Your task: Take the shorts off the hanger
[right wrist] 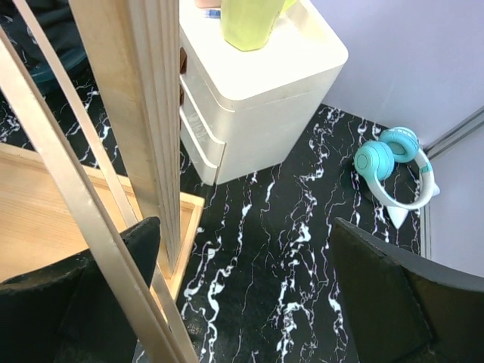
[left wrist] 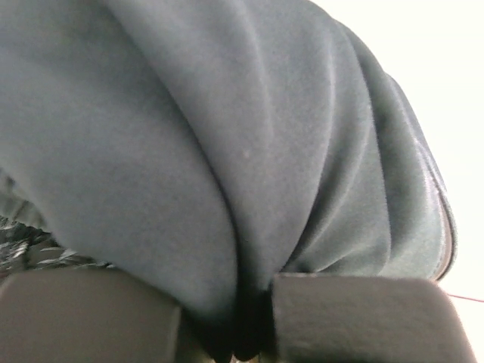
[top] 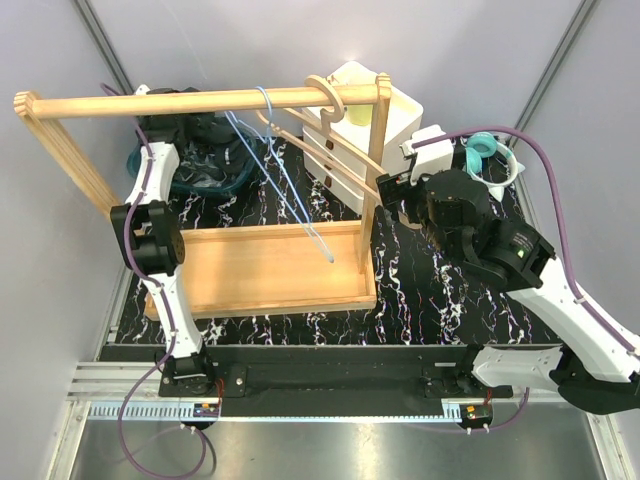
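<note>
Soft, even light fills all 3 views; shadows are faint. The overhead view is sharp, with a strip of glare on the metal rail (top: 330, 416) at the near edge. The left wrist view is blurred, the shorts (left wrist: 227, 151) too close to focus; its upper right corner blows out white, perhaps overexposed. The right wrist view is crisp.

You get no readable text here: no label, brand, number or sign can be made out in the overhead view or either wrist view.
</note>
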